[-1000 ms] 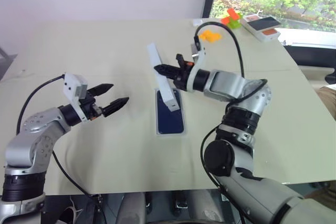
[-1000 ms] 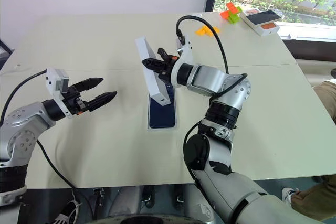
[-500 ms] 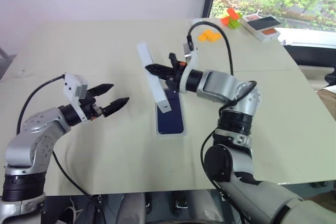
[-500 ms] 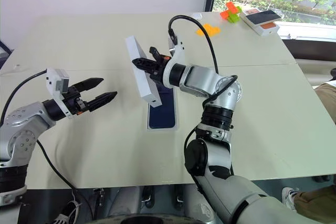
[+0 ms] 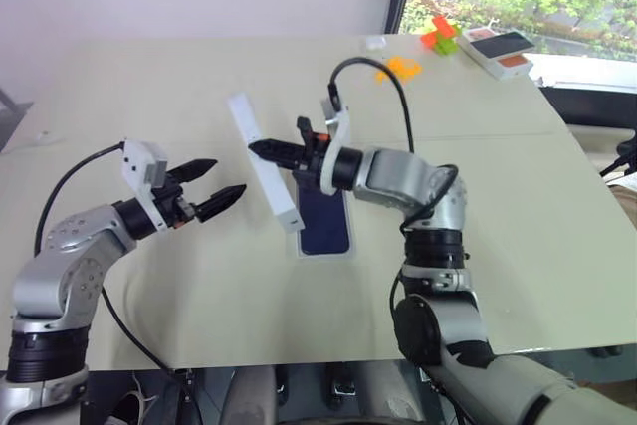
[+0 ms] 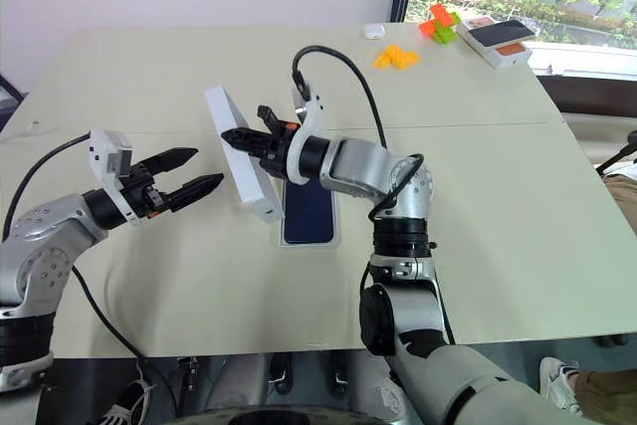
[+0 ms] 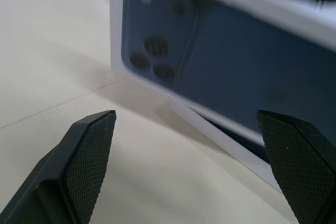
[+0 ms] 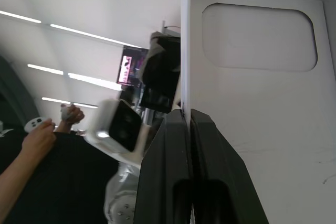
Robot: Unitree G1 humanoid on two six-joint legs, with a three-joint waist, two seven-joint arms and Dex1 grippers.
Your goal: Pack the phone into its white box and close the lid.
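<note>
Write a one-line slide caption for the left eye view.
Right gripper holds the lid on edge left of the boxed phone.

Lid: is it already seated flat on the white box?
No. The right gripper holds the lid on edge in the air, left of the white box, where the phone lies uncovered.

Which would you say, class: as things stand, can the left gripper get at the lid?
Probably yes. The left gripper is open and points at the lid, which the right gripper holds on edge above the table; nothing lies between them.
</note>
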